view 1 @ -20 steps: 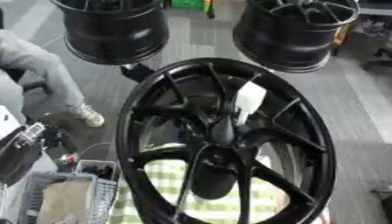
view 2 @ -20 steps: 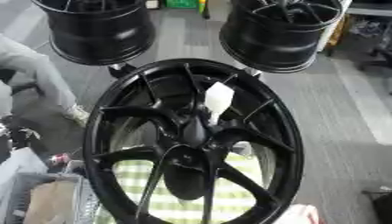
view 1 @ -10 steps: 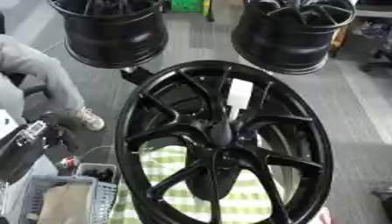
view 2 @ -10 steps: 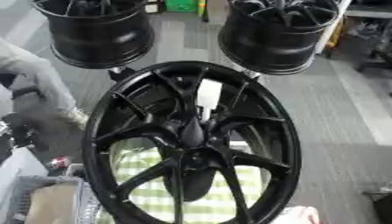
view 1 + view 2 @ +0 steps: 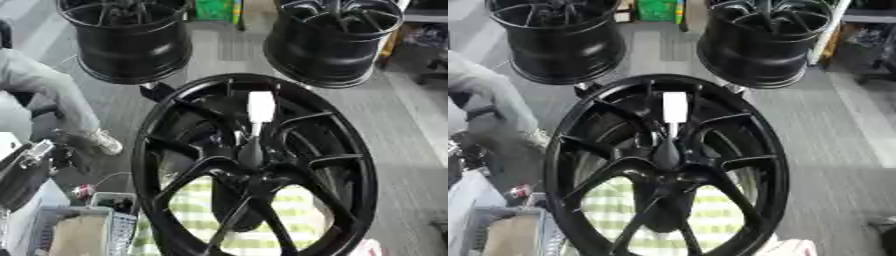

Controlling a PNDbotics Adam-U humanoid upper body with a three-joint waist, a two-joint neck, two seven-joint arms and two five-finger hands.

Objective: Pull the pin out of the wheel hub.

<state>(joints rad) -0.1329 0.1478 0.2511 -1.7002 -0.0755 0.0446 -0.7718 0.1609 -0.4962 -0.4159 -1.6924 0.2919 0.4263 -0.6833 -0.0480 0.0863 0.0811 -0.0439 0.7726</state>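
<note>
I can't tell my hands' state from either view. The black wheel hub (image 5: 254,170) fills frame centre; the white-topped pin (image 5: 260,107) stands just behind its middle. Best bet: grip the white end, pull straight along its axis.

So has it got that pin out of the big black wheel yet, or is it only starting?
It looks early. The pin, white-topped with a thin shaft, is seated just behind the cone at the centre of the black wheel hub, so nothing looks done. Nothing can be seen touching the pin's white end, though the state of the robot's hands can't be told from these views. Reaching in, grasping the pin and pulling it out all remain.
</note>
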